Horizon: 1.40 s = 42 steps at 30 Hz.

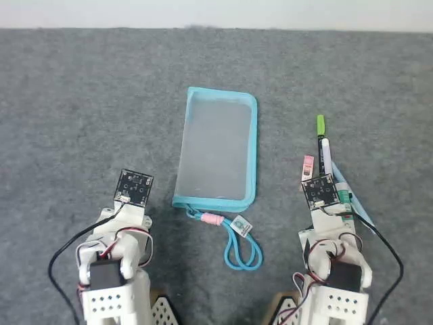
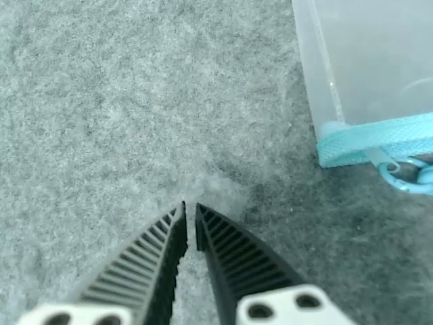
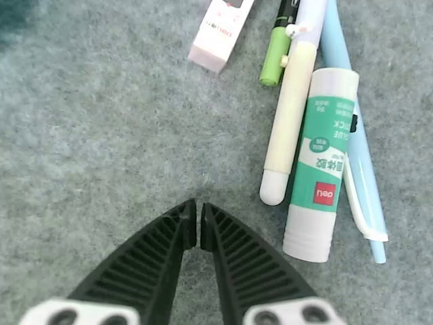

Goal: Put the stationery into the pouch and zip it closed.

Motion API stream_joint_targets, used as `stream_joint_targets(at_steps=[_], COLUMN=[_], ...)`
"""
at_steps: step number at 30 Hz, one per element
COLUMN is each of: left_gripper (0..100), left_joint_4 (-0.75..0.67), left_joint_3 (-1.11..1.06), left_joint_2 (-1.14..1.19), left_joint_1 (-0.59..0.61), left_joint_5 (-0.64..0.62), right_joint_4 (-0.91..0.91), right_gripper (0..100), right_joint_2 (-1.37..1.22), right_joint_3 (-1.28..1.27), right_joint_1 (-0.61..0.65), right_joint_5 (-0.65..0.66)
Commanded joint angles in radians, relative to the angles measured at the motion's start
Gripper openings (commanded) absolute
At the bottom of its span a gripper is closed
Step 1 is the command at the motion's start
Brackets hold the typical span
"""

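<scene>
A clear pouch (image 1: 216,147) with a teal zip border lies flat in the middle of the grey mat, its pink zip pull (image 1: 212,219) and teal loop cord (image 1: 241,252) at the near end. Its corner (image 2: 369,81) shows in the left wrist view. To the right lie a glue stick (image 3: 321,161), a cream pen (image 3: 289,112), a green marker (image 3: 277,49), a light blue pen (image 3: 352,135) and a pink eraser (image 3: 221,30). My left gripper (image 2: 189,215) is shut over bare mat left of the pouch. My right gripper (image 3: 197,211) is shut beside the stationery, holding nothing.
Grey felt mat (image 1: 81,101) covers the table, with a pale wall strip at the far edge. Both arm bases stand at the near edge, with black cables looping around them.
</scene>
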<state>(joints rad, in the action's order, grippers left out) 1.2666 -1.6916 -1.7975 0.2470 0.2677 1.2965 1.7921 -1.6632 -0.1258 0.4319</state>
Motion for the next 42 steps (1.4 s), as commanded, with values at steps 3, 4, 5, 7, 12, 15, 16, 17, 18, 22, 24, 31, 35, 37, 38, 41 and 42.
stream_joint_targets(at_steps=[3,4,5,7,12,15,16,17,18,22,24,31,35,37,38,41,42], left_gripper=[2,2,2,2,2,2,2,2,2,2,2,2,2,2,2,2,2], left_joint_4=[0.002,0.002,0.002,0.002,0.002,0.002,0.002,0.002,0.002,0.002,0.002,0.002,0.002,0.002,0.002,0.002,0.002], left_joint_3=[0.005,0.005,0.005,0.005,0.005,0.005,0.005,0.005,0.005,0.005,0.005,0.005,0.005,0.005,0.005,0.005,0.005], left_joint_2=[-0.018,-0.018,-0.018,-0.018,-0.018,-0.018,-0.018,-0.018,-0.018,-0.018,-0.018,-0.018,-0.018,-0.018,-0.018,-0.018,-0.018], left_joint_1=[0.003,0.003,0.003,0.003,0.003,0.003,0.003,0.003,0.003,0.003,0.003,0.003,0.003,0.003,0.003,0.003,0.003], left_joint_5=[0.009,0.009,0.009,0.009,0.009,0.009,0.009,0.009,0.009,0.009,0.009,0.009,0.009,0.009,0.009,0.009,0.009], right_joint_4=[0.008,0.008,0.008,0.008,0.008,0.008,0.008,0.008,0.008,0.008,0.008,0.008,0.008,0.008,0.008,0.008,0.008], right_gripper=[0.7,0.7,0.7,0.7,0.7,0.7,0.7,0.7,0.7,0.7,0.7,0.7,0.7,0.7,0.7,0.7,0.7], right_joint_2=[0.005,0.005,0.005,0.005,0.005,0.005,0.005,0.005,0.005,0.005,0.005,0.005,0.005,0.005,0.005,0.005,0.005], right_joint_3=[-0.021,-0.021,-0.021,-0.021,-0.021,-0.021,-0.021,-0.021,-0.021,-0.021,-0.021,-0.021,-0.021,-0.021,-0.021,-0.021,-0.021], right_joint_1=[-0.004,-0.004,-0.004,-0.004,-0.004,-0.004,-0.004,-0.004,-0.004,-0.004,-0.004,-0.004,-0.004,-0.004,-0.004,-0.004,-0.004], right_joint_5=[-0.003,-0.003,-0.003,-0.003,-0.003,-0.003,-0.003,-0.003,-0.003,-0.003,-0.003,-0.003,-0.003,-0.003,-0.003,-0.003,-0.003])
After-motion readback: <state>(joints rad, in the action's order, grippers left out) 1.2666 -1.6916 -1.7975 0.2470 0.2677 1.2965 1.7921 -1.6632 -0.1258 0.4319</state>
